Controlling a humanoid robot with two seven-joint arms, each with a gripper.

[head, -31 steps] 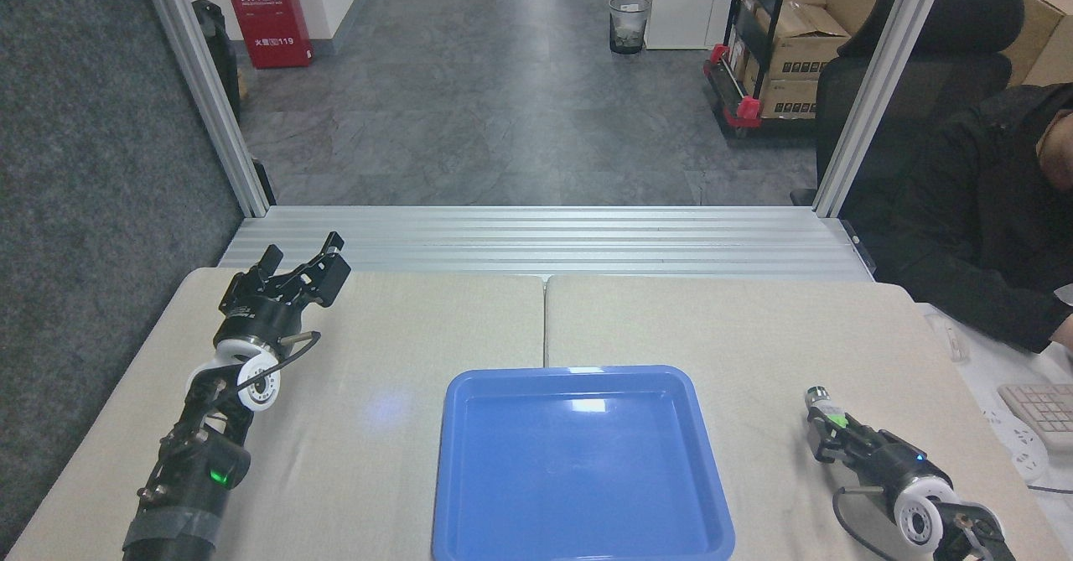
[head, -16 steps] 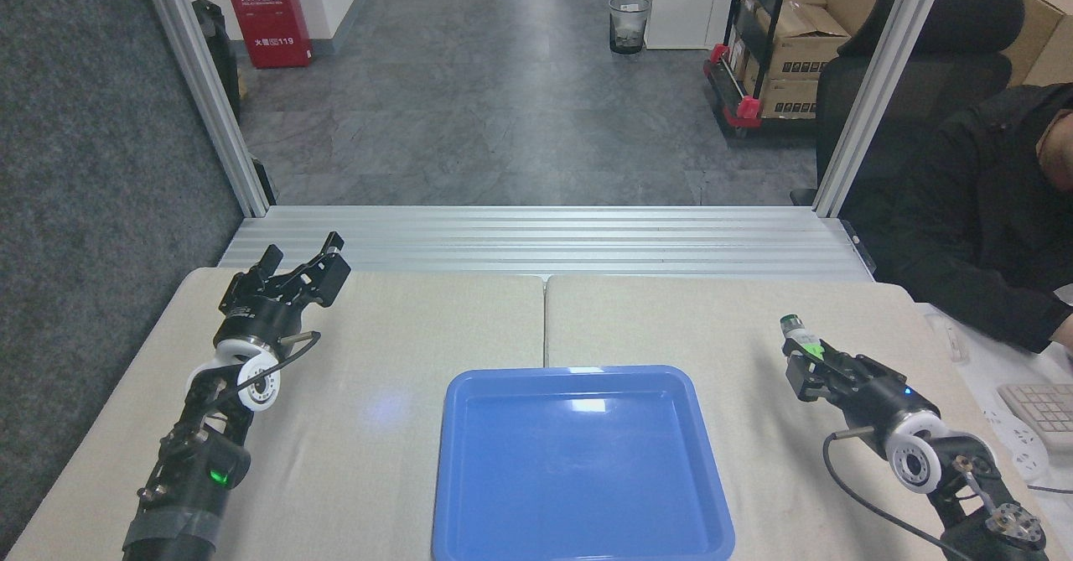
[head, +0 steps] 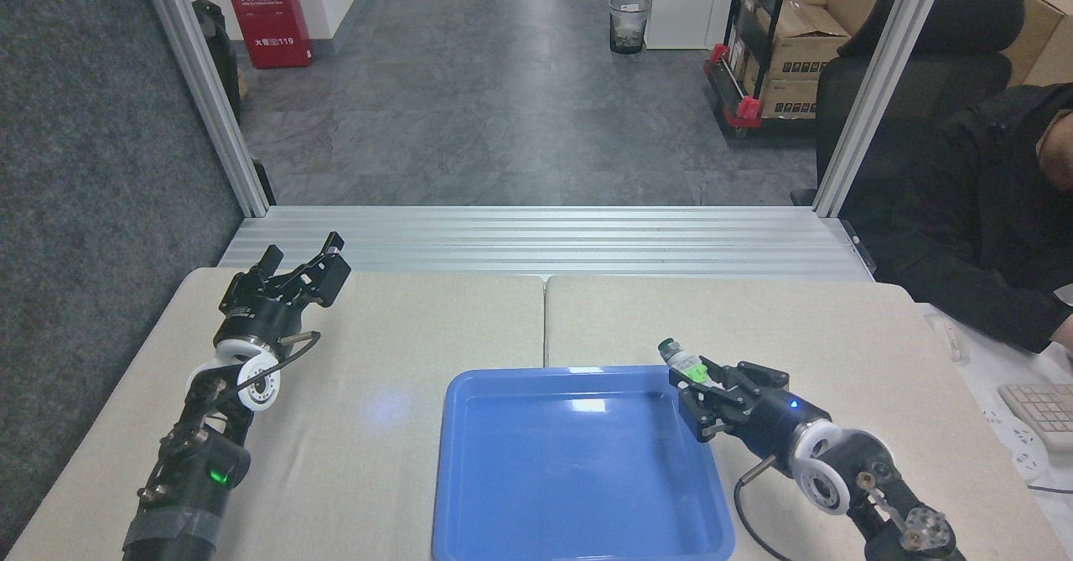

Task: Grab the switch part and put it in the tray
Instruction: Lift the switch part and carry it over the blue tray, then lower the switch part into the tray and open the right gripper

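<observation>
your right gripper (head: 702, 386) has its fingers closed around the switch part (head: 681, 360), which is held at the far right corner of the blue tray (head: 578, 494), its dark cylindrical end pointing up and away past the tray's rim and the green clip just above the fingertips. the part appears raised, not resting on anything, and sits roughly over the rim rather than over the tray floor. your left gripper (head: 303, 266) holds nothing, its fingers spread, well to the left of the tray near the table's far edge. risk noted: a release at this position could land the part on the rim and tip it outward onto the table; only a short length seems gripped, so a quick move could shift it.
</observation>
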